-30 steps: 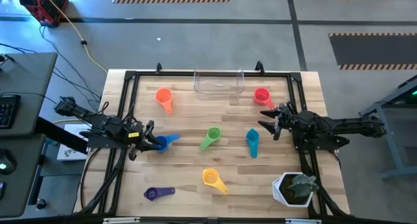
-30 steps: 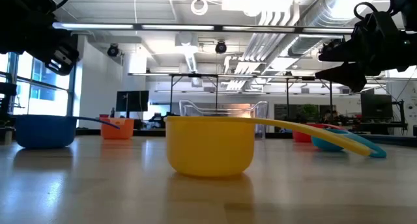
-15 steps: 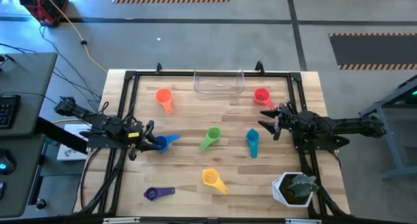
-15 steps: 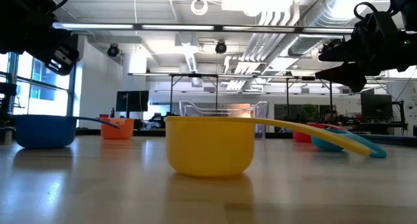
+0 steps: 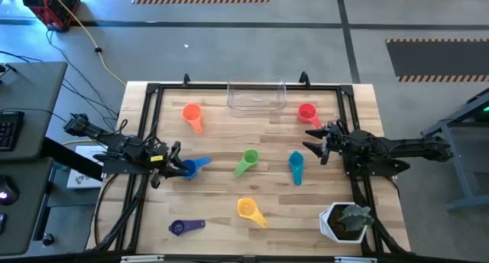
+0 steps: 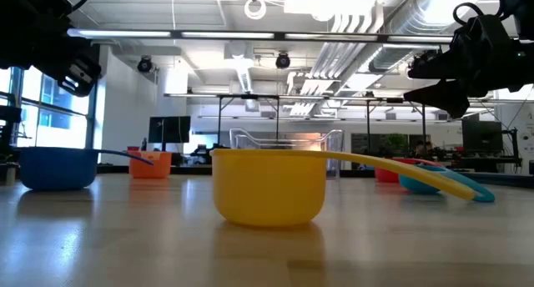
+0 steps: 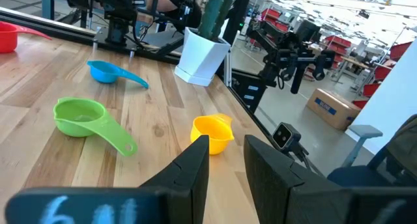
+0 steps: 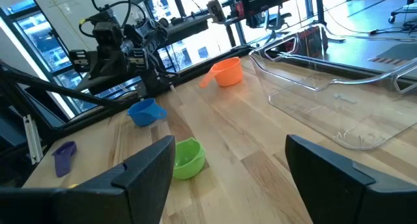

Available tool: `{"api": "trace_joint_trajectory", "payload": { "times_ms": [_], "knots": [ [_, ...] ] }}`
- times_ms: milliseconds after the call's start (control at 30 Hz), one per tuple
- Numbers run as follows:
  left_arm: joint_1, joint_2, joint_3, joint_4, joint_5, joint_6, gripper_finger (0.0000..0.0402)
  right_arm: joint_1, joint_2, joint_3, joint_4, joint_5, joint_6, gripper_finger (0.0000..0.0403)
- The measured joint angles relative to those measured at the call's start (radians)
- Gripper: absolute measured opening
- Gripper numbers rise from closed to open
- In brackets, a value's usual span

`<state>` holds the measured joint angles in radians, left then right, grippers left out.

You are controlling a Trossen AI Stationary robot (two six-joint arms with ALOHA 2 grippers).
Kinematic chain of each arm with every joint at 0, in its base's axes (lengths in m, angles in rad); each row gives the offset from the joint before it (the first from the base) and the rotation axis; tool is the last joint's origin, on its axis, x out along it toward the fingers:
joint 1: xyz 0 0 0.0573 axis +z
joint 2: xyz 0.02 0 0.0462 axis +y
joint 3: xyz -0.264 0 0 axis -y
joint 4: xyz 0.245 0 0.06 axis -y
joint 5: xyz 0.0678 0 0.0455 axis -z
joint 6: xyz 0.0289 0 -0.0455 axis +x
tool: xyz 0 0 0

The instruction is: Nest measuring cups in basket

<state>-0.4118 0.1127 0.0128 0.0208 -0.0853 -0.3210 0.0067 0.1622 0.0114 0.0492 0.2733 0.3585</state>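
Observation:
Seven measuring cups lie apart on the wooden table, bowls down on the wood: orange (image 5: 191,114), red (image 5: 307,112), blue (image 5: 191,166), green (image 5: 248,160), teal (image 5: 296,162), yellow (image 5: 248,209), purple (image 5: 183,227). The clear basket (image 5: 257,96) stands at the far edge, with no cup in it. My left gripper (image 5: 170,163) hovers at the table's left, just beside the blue cup, its fingers a little apart and empty (image 7: 227,162). My right gripper (image 5: 317,141) hovers open and empty between the red and teal cups, fingers wide apart (image 8: 228,165).
A white plant pot (image 5: 345,221) stands at the near right corner. A black frame (image 5: 153,91) runs around the table top. Bare wood lies between the cups in the middle. Cables and equipment sit off the table's left side.

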Motion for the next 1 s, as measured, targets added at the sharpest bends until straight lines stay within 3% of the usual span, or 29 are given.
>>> {"api": "trace_joint_trajectory", "payload": {
  "times_ms": [1000],
  "knots": [
    [0.000, 0.000, 0.000, 0.008, -0.056, -0.036, 0.0087, 0.000, 0.000, 0.000, 0.000, 0.000, 0.000, 0.0282]
  ]
}}
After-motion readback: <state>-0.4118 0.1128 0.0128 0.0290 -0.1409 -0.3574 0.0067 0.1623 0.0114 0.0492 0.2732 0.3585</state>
